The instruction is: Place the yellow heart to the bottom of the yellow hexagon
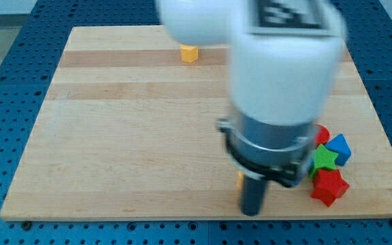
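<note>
A yellow block, its shape unclear from here, sits near the board's top edge, partly under the arm's white body. A small sliver of a second yellow block shows just left of the dark rod, near the board's bottom edge; most of it is hidden by the arm, so its shape cannot be made out. My tip is at the board's bottom edge, just below and to the right of that sliver. Whether it touches the block cannot be told.
A cluster of blocks lies at the view's right: a red block half hidden by the arm, a blue block, a green star-like block and a red block. The wooden board rests on a blue perforated table.
</note>
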